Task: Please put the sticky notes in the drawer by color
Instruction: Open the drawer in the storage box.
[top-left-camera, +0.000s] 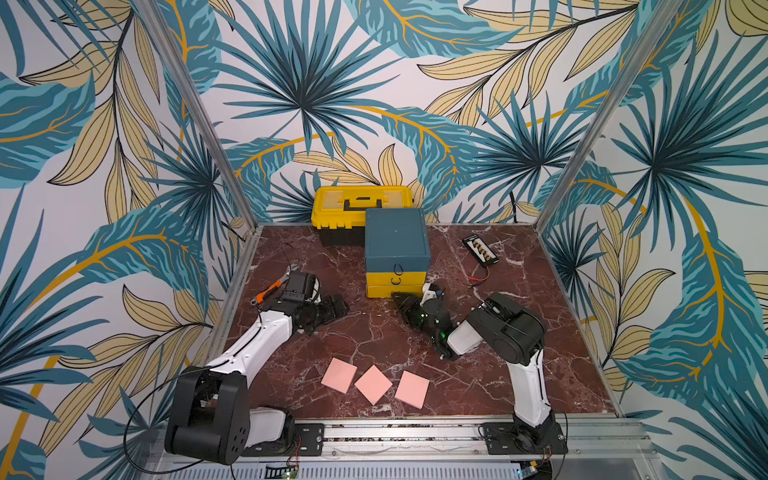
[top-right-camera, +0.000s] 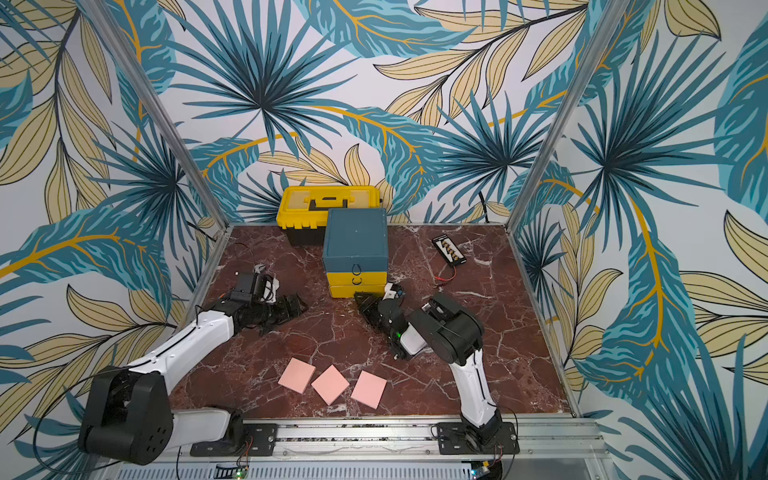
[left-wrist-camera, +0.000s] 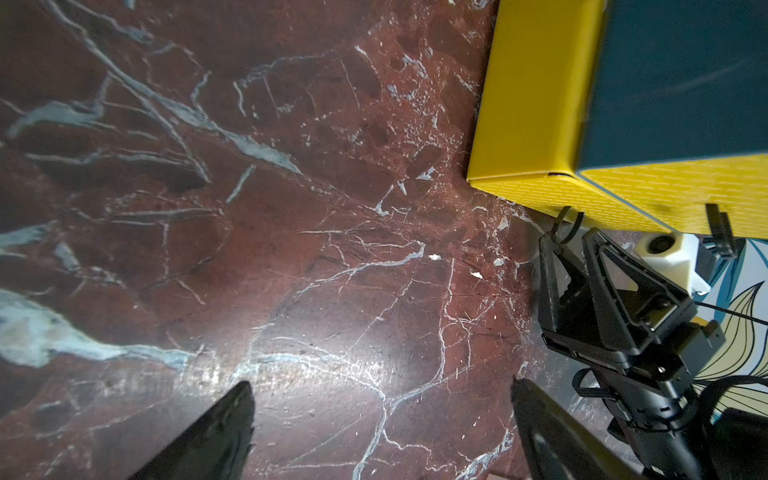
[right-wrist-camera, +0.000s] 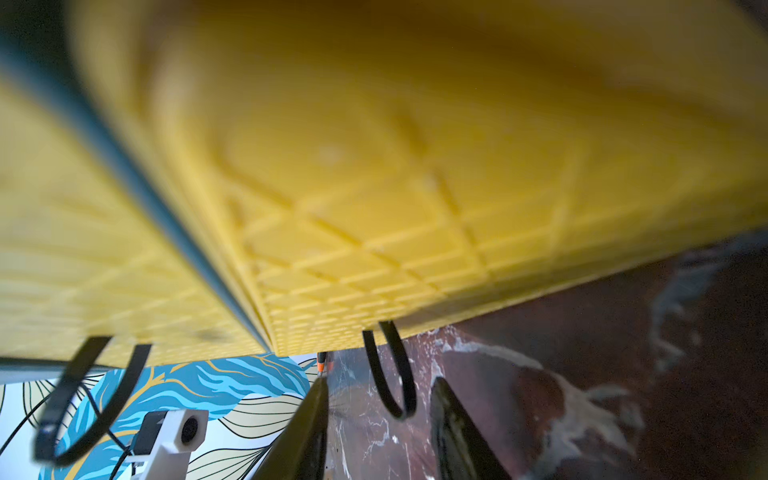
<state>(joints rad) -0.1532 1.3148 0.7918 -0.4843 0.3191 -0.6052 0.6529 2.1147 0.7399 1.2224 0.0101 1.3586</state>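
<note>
Pink sticky notes (top-left-camera: 339, 375) (top-left-camera: 373, 384) (top-left-camera: 412, 389): three lie flat in a row on the table (top-left-camera: 498, 374), in the lower centre of both top views, well apart from the cabinet.
Blue and green notes: none in view anywhere. My guess is that they are already inside, but the closed fronts hide that.
Drawer (top-left-camera: 397, 249): the teal cabinet stands at the centre of both top views, near the back. The teal and middle yellow fronts look pushed in. The bottom yellow drawer (top-left-camera: 395, 291) seems slightly forward, though I cannot tell by how much.
Right gripper (right-wrist-camera: 379, 382): low at the bottom drawer's front. Its jaws are partly apart, with the black loop pull (right-wrist-camera: 401, 414) hanging between them, not visibly pinched.
Left gripper (left-wrist-camera: 380, 386): jaws wide apart and empty, over bare table left of the cabinet.
Progress: likely two colours done, the last third outstanding.
Left to do: open the bottom drawer, carry in the three pink pads, shut it.
</note>
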